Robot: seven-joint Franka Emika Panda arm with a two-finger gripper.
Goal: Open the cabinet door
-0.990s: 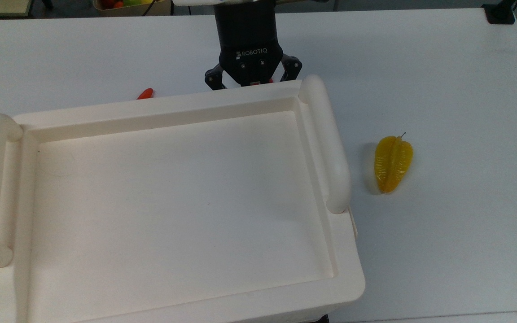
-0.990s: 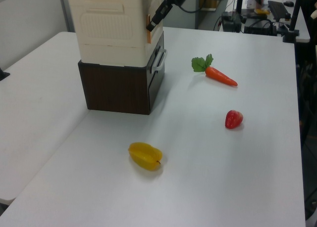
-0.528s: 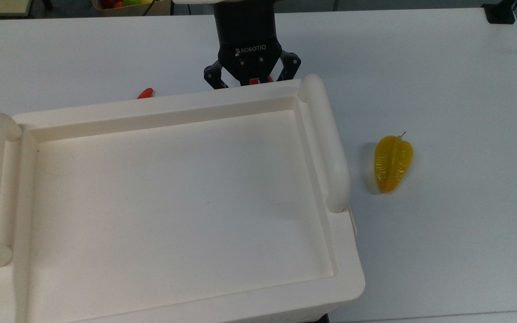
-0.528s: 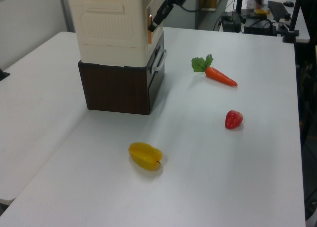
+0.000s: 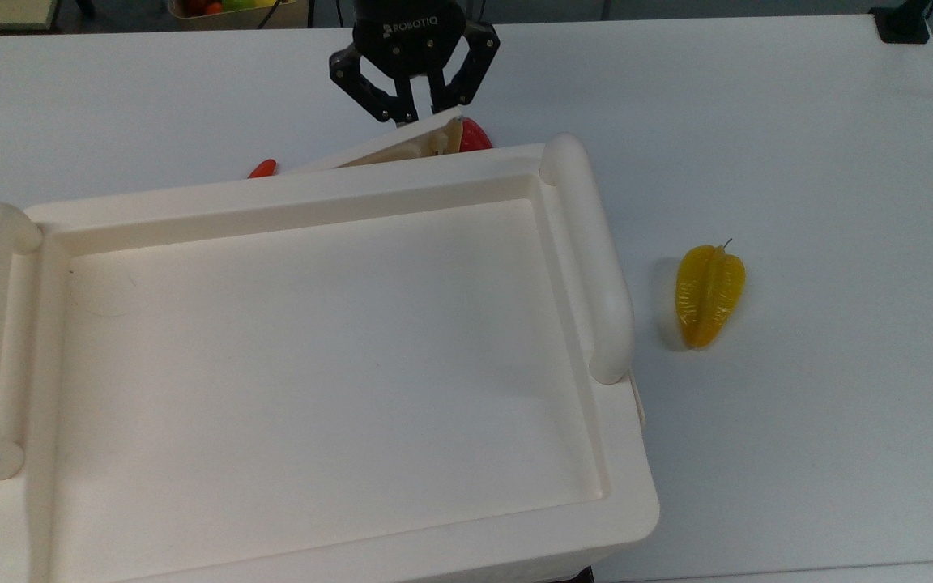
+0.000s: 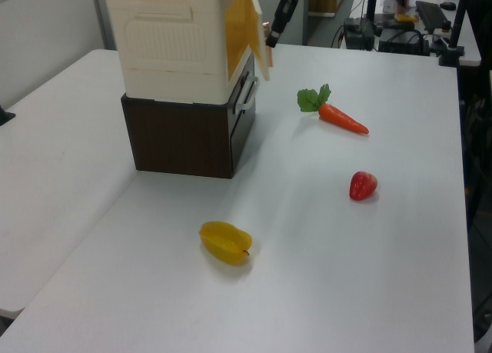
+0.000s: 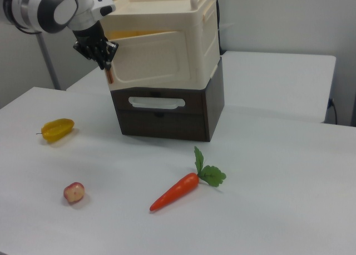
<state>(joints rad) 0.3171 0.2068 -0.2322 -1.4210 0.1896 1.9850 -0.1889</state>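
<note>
The cabinet door (image 7: 153, 58), a flat rectangular panel of smooth cream plastic, is seen swung partly out from the cabinet (image 7: 167, 108), whose cream upper box is stacked on a dark brown base. The handle near its free edge is pinched between the nearly closed fingers of the gripper (image 5: 415, 111). A ribbed yellow starfruit (image 5: 709, 295) is seen lying apart on the white table (image 5: 798, 121).

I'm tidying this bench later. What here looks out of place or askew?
Nothing looks damaged or spilled. The cabinet door stands ajar, swung partly out with the end effector at its free edge. A carrot, strawberry and yellow starfruit lie scattered loose on the table.
</note>
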